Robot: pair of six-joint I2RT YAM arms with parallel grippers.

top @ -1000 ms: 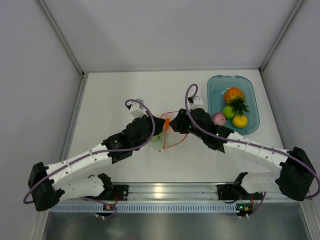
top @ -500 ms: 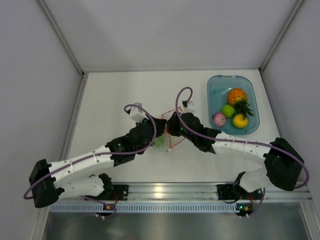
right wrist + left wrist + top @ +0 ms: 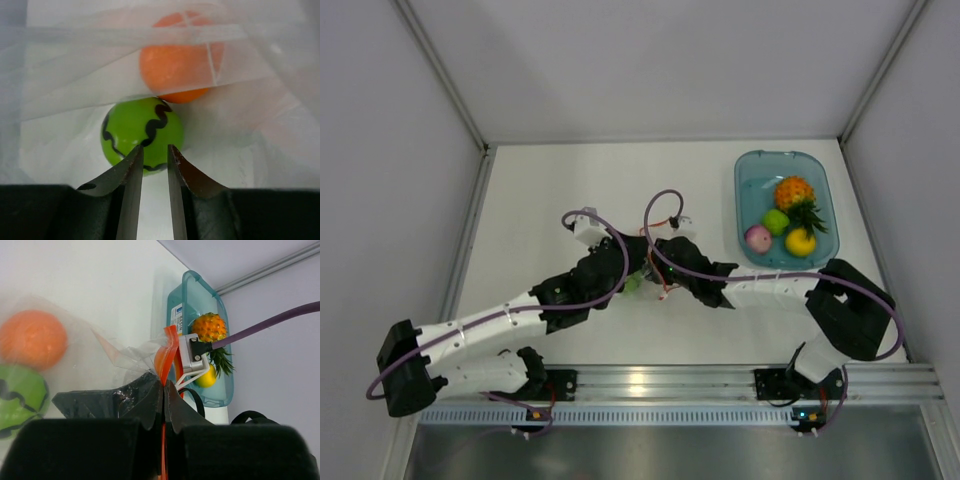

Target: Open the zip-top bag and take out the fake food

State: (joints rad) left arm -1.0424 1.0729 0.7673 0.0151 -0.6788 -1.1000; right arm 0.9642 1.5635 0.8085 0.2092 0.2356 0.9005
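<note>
Black fingers of left end effector (image 3: 164, 390): fully closed, pinching the orange-red zip strip (image 3: 170, 347) of the zip-top bag (image 3: 120, 355). Strip standing up out of the pinch, clear crinkly film fanning away from it.

Bag position: mid-worktop (image 3: 550, 190), between the two end effectors, which meet nose to nose over it in the top view.

Inside the bag, under the film: orange ball (image 3: 175, 65) and green ball (image 3: 142, 132) with black wavy lines, one just beside the other.

Right end effector (image 3: 154, 150): jaws a narrow slit apart, tips aimed at the green ball and just short of it, film above and to either side. Nothing solid seen in the slit. Thin film caught there or not: cannot tell, too much glare.

Far right: translucent blue tub (image 3: 745, 165), well apart from the bag. Contents: pineapple (image 3: 792, 192) with green crown, light green piece (image 3: 777, 222), pink ball (image 3: 757, 238), yellow piece (image 3: 801, 241), all clustered together.
</note>
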